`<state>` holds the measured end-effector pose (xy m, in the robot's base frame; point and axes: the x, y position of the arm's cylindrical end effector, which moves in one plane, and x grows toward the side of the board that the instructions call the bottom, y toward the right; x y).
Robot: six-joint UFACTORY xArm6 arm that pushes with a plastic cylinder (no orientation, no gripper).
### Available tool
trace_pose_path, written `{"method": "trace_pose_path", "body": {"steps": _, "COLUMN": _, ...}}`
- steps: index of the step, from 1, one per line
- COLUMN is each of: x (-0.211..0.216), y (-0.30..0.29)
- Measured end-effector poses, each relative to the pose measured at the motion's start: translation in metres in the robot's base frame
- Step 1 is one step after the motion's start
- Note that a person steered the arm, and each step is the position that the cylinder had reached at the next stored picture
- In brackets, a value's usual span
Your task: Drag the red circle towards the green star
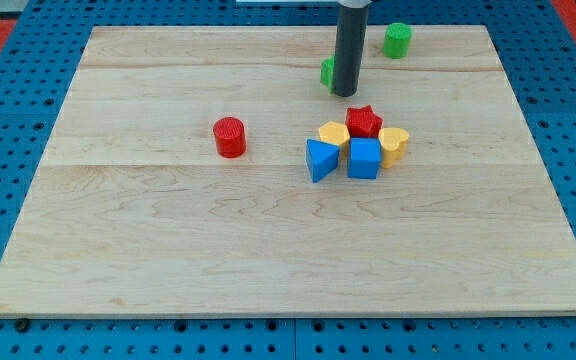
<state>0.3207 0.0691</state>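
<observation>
Sitting alone left of centre, the red circle (pixel 229 136) has bare board (pixel 168 260) all round it. Up-right, my tip (pixel 345 94) (just a rod, no pincer) touches a green block (pixel 326 72), shape mostly hidden, so can't tell if it's the star. Another green block (pixel 397 40) hugs the top edge, and the red star (pixel 364 121), two yellow blocks (pixel 333 133) (pixel 395 144), blue triangle (pixel 320 159) and blue cube (pixel 364 158) cluster right of the circle.

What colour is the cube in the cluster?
Blue; the cube shows clearly in the camera view.
</observation>
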Motion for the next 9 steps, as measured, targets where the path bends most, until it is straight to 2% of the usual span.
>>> {"method": "trace_pose_path", "body": {"steps": 2, "x": 0.061, "y": -0.058}}
{"method": "trace_pose_path", "body": {"steps": 3, "x": 0.115, "y": -0.087}}
{"method": "trace_pose_path", "body": {"steps": 4, "x": 0.136, "y": -0.134}}
{"method": "trace_pose_path", "body": {"steps": 5, "x": 0.119, "y": -0.156}}
{"method": "trace_pose_path", "body": {"steps": 6, "x": 0.098, "y": -0.151}}
{"method": "trace_pose_path", "body": {"steps": 8, "x": 0.084, "y": -0.172}}
{"method": "trace_pose_path", "body": {"steps": 9, "x": 0.087, "y": -0.141}}
